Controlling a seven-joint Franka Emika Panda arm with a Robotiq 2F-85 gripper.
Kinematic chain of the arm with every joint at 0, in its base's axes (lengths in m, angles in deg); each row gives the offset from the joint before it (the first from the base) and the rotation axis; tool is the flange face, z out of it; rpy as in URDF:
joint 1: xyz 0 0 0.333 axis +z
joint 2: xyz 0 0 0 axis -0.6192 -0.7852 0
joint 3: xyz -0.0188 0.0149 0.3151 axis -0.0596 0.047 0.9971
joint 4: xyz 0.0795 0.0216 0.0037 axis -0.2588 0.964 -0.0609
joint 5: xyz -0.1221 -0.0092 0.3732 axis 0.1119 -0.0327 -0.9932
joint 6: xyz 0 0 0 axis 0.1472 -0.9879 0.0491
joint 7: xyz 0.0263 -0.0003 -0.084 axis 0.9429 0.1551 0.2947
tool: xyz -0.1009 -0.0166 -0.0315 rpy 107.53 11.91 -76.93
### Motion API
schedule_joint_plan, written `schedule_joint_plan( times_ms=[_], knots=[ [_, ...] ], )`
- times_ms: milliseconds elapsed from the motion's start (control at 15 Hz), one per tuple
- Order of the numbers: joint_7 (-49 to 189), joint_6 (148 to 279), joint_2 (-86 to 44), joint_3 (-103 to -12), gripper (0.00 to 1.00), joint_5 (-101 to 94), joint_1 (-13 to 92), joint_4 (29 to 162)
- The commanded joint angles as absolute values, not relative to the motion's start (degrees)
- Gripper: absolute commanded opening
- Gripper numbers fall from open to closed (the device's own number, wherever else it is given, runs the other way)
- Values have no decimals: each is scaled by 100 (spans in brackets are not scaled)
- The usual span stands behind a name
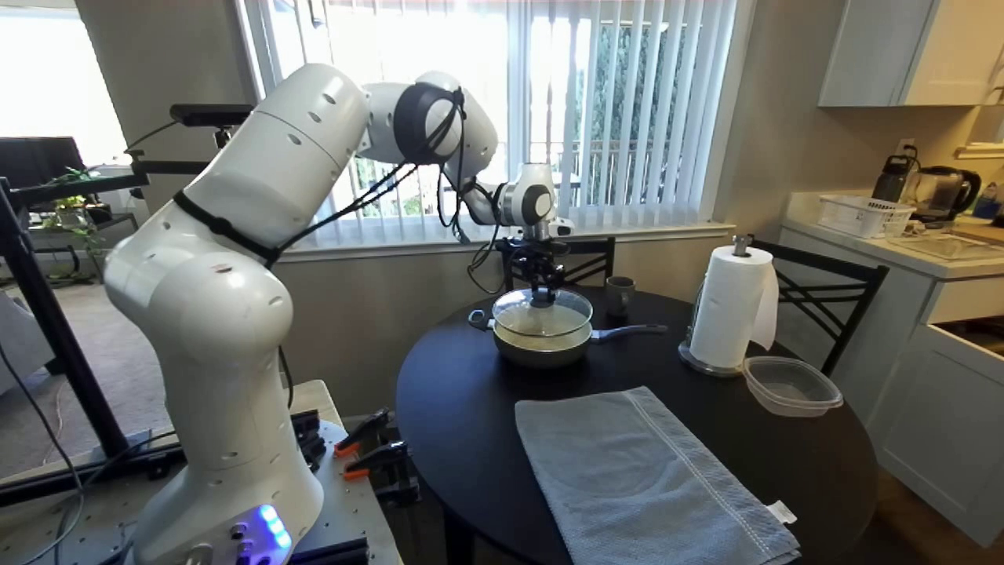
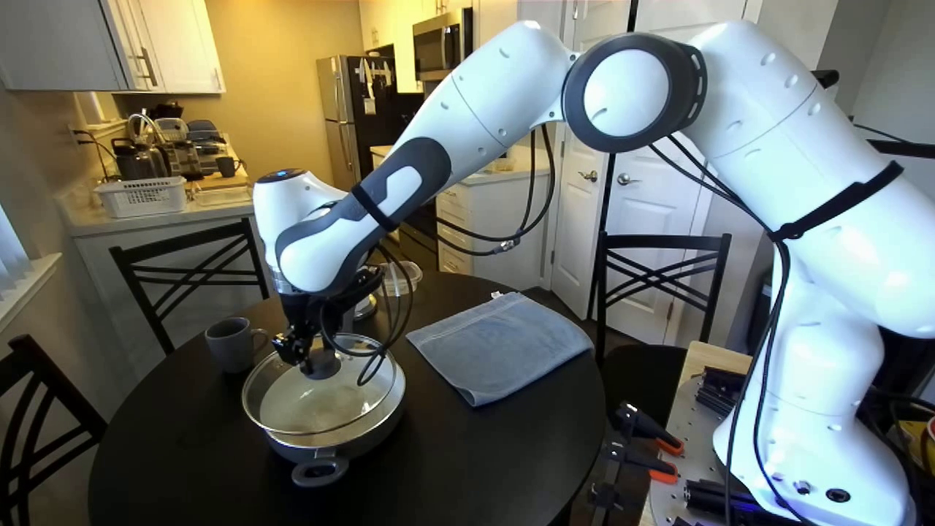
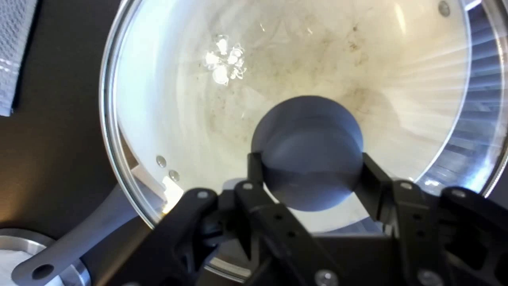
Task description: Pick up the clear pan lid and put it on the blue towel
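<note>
Item: one round clear pan lid (image 1: 541,322) of glass, thin metal rim; located over the dark round pan (image 1: 541,357) with a pale interior, toward the edge of the round black tabletop (image 1: 463,424) nearest the wide window (image 1: 549,102) with white vertical blinds (no corners on this one, so edges must serve). It looks to sit just above the pan's rim; whether any part touches, you cannot tell. Item: your black gripper (image 3: 309,165), jaws clenched from opposite sides on the lid's dark round knob (image 3: 307,131). Item: one grey-blue rectangular cloth towel (image 1: 627,471), lying flat toward the edge opposite the window, with bare tabletop between it and the pan. Governing relation: from your jaws the towel lies away from the window, at the upper left in the wrist view. The lid, being round, gives you no long axis to mind; the pan's long grey handle (image 1: 631,331) points toward the upright white paper towel roll (image 1: 733,306), beside your likely path rather than across it. Judged stage: grasp made, transfer not yet done. Judged need: lift until the lid surely clears the pan, then carry it level to the towel; moving sideways too low could drag the pan.
</note>
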State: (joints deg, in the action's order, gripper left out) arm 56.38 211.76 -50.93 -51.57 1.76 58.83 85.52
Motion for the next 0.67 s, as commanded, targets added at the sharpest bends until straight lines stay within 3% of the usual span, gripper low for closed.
schedule_joint_plan(
  times_ms=[0, 600],
  knots=[
    [5398, 20810, -4551, -5279, 33, 212, 5971, 8739],
    [4691, 21438, -3280, -5749, 33, 112, 5392, 10415]
  ],
)
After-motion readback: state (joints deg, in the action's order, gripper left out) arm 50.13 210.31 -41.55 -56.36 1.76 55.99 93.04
